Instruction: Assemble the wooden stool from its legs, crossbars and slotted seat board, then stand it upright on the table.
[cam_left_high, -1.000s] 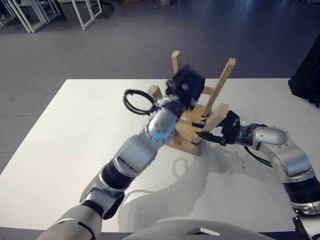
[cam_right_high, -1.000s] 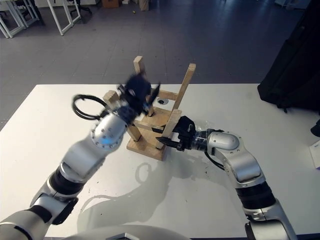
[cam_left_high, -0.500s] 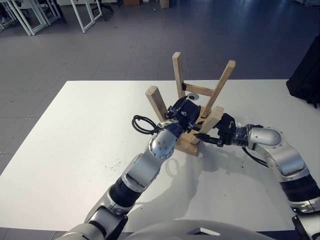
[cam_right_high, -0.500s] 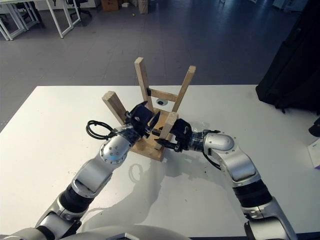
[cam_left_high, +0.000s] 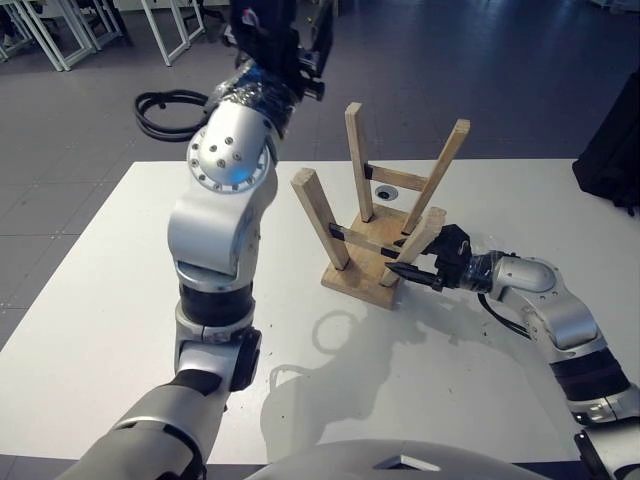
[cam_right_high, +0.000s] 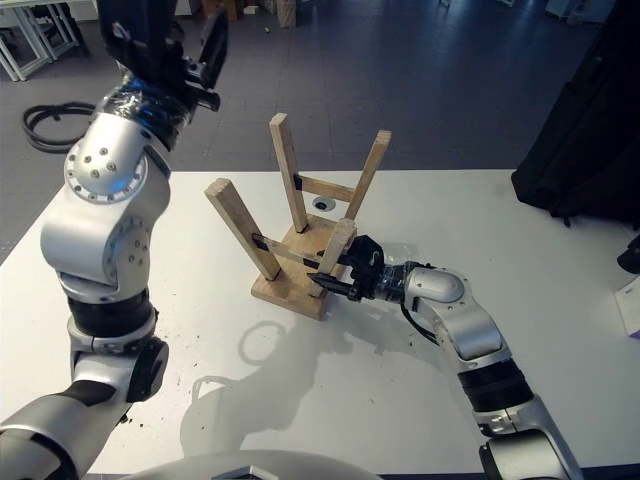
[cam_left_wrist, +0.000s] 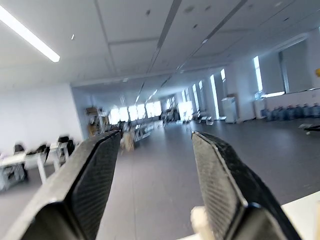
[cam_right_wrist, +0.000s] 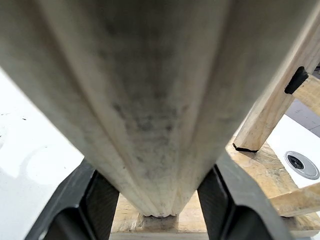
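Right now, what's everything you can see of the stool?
The stool is pale, unfinished-looking wood and stands upside down: its seat board lies flat on the white table, and four legs splay upward. Thin crossbars link the legs, with small dark marks at the joints. The right gripper is shut on the near-right leg, low down near the board. Nothing else touches it.

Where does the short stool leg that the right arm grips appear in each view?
Left eye view: the short leg right of centre, rising off the seat board.
Right eye view: leg near the centre.
Right wrist view: leg up close between the jaws.
Left wrist view: pale tip low down, cannot tell.
Shared landmark: the seat board.
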